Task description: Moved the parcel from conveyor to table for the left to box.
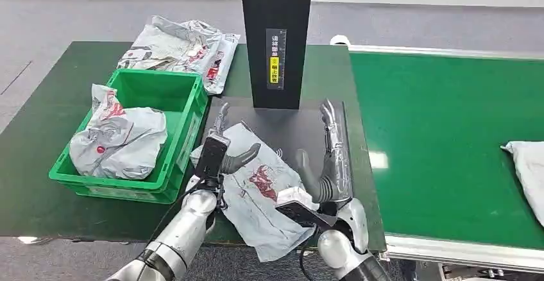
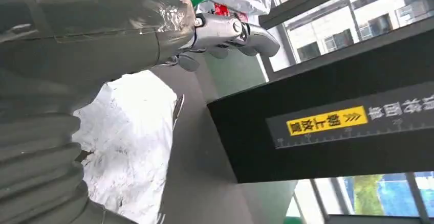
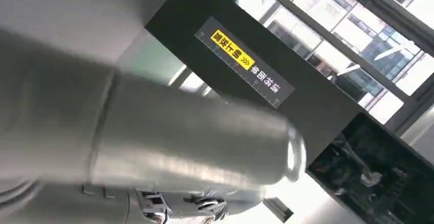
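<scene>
The worktop [image 1: 51,133], covered in dark green, fills the left and centre, and the green conveyor [image 1: 442,140] runs along its right side. A tall black post [image 1: 276,37] with a yellow label stands at the far middle of the worktop, on a dark mat [image 1: 282,127]. A green box [image 1: 186,111] sits on the left part of the worktop with one grey bag [image 1: 119,143] crumpled inside it, and another grey bag [image 1: 183,50] lies on the worktop just beyond the box. The parcel [image 1: 263,191], a grey plastic mailer with red print, lies flat at the near edge of the worktop, between the box and the conveyor, partly on the mat and overhanging the near edge a little. A white parcel [image 1: 529,169] rests on the conveyor at the far right. The left robot hand [image 1: 221,149] is over the left edge of the parcel, fingers spread and thumb out, gripping nothing; whether it touches the parcel cannot be told. In the left wrist view its fingers [image 2: 230,32] are stretched out above the parcel [image 2: 133,142]. The right robot hand [image 1: 330,156] reaches straight out just right of the parcel, fingers apart and holding nothing.
</scene>
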You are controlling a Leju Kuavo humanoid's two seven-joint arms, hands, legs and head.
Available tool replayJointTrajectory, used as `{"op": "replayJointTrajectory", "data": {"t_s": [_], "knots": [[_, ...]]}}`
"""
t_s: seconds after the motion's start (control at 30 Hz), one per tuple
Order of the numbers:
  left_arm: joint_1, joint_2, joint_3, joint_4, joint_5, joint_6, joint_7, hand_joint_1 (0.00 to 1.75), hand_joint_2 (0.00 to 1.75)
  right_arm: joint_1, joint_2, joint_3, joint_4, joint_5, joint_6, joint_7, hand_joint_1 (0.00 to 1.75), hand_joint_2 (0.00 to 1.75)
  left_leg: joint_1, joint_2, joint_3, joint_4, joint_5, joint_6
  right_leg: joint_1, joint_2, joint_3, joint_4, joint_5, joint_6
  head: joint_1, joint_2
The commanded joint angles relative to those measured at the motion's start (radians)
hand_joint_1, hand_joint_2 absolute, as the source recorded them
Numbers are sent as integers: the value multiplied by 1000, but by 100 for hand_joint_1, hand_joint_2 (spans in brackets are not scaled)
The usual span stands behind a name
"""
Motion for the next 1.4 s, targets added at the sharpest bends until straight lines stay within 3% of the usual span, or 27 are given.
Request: {"op": "replayJointTrajectory", "data": {"t_s": [0.03, 0.23, 0.4, 0.43, 0.47, 0.5, 0.53, 0.57, 0.63, 0.67, 0.73, 0.77, 0.8, 0.83, 0.9, 1.2, 1.23, 1.27, 1.3, 1.4], "knots": [[-57, 27, -60, 108, -3, 3, 5, 0, 175, 4, -18, -77, -18, -2, 4, 1, 0, 0, 0, -1, 1, -1, 0, 0, 0, -1, 1, -1, 0, 0, 0, 0], [-78, 37, -137, 202, -150, 6, 93, 0, 175, 40, -5, -145, -36, -32, -35, -55, 0, 0, 0, -2, 2, -1, 0, 0, 1, -2, 3, -1, -1, 0, 0, 0], [-75, 44, -176, 258, -230, -66, 98, 0, 175, 47, -10, -154, -21, -46, -35, -47, 0, 0, 0, -1, 3, -2, 0, 1, 0, -1, 3, -2, 0, 0, 0, 0], [-75, 47, -188, 260, -245, -76, 92, 19, 175, 44, -10, -157, -16, -38, -35, -45, 0, 0, 0, -1, 2, -1, 0, 1, 0, 0, 3, -1, 0, 0, 0, 0], [-72, 50, -204, 264, -273, -102, 86, 145, 175, 37, -8, -158, -6, -38, -33, -43, 0, 0, 0, 0, 4, -3, 0, 1, 0, 0, 5, -3, 0, 0, 0, 0], [-69, 54, -221, 268, -297, -132, 84, 175, 175, 33, -8, -160, 1, -40, -29, -41, 0, 0, 0, -1, 3, -1, 0, 1, 0, -1, 3, -2, 0, 0, 0, 0], [-68, 61, -246, 271, -332, -151, 81, 162, 175, 29, -9, -161, 9, -41, -25, -39, 0, 0, 0, -1, 4, -2, 0, 1, 0, -1, 4, -2, 0, 0, 0, 0], [-64, 62, -258, 277, -357, -172, 82, 175, 175, 26, -9, -164, 15, -46, -17, -35, 0, 0, 0, 0, 3, -2, 0, 1, 0, 0, 3, -2, 0, 0, 0, 0], [-69, 65, -300, 305, -409, -227, 111, 175, 175, 23, -10, -169, 20, -58, -7, -30, 0, 0, 0, -1, 3, -2, 0, 1, 0, -1, 4, -2, 0, 0, 0, 0], [-83, 70, -375, 344, -499, -294, 184, 175, 175, 14, -10, -175, 29, -70, 3, -23, 0, 0, 0, 0, 3, -2, 0, 1, 0, 0, 3, -2, 0, 0, 0, 0], [-97, 61, -422, 391, -586, -288, 271, 173, 175, 2, -14, -182, 38, -75, 10, -22, 0, 0, 0, 0, 3, -2, 0, 1, 0, 0, 3, -2, 0, 0, 0, 0], [-103, 58, -437, 402, -617, -270, 314, 134, 175, 4, -16, -183, 37, -77, 11, -21, 0, 0, 0, 0, 4, -3, 0, 1, 0, 0, 5, -3, 0, 0, 0, 0], [-108, 55, -444, 406, -650, -238, 355, 68, 175, 12, -16, -188, 29, -77, 13, -20, 0, 0, 0, 0, 3, -2, 0, 1, 0, 0, 4, -2, 0, 0, 0, 0], [-110, 55, -448, 406, -663, -226, 364, 52, 175, 17, -16, -189, 24, -77, 13, -20, 0, 0, 0, -3, 3, -2, 0, 1, -1, -3, 5, -2, 0, 0, 0, 0], [-113, 58, -444, 394, -748, -175, 420, 52, 175, 48, -14, -195, -12, -86, 45, -6, 0, 0, 0, -5, 5, -2, 1, 2, -1, -6, 8, -2, -1, 1, 0, 0], [-109, 61, -422, 375, -763, -175, 421, 51, 175, 61, -13, -200, -29, -91, 62, 2, 0, 0, -1, -1, 14, -4, -2, 3, -1, -4, 16, -3, -2, 2, 0, 0], [-99, 60, -397, 355, -775, -149, 409, 66, 175, 69, -9, -207, -38, -88, 65, 3, 0, 0, -1, -2, 15, -3, -2, 3, -1, -4, 17, -2, -3, 2, 0, 0], [-94, 58, -382, 344, -783, -137, 405, 152, 175, 76, -10, -210, -45, -84, 71, 4, 0, 0, -1, -2, 16, -2, -2, 3, -2, -5, 18, -1, -3, 2, 0, 0], [-88, 56, -365, 325, -792, -128, 402, 175, 175, 88, -10, -213, -58, -81, 74, 6, 0, 0, -1, -1, 16, -3, -2, 3, -1, -3, 18, -3, -2, 2, 0, 0], [-82, 58, -325, 285, -822, -144, 392, 175, 175, 105, -9, -221, -72, -77, 85, 9, 0, 0, -1, -3, 16, -2, -2, 3, -1, -4, 19, -2, -3, 2, 0, 0]]}}
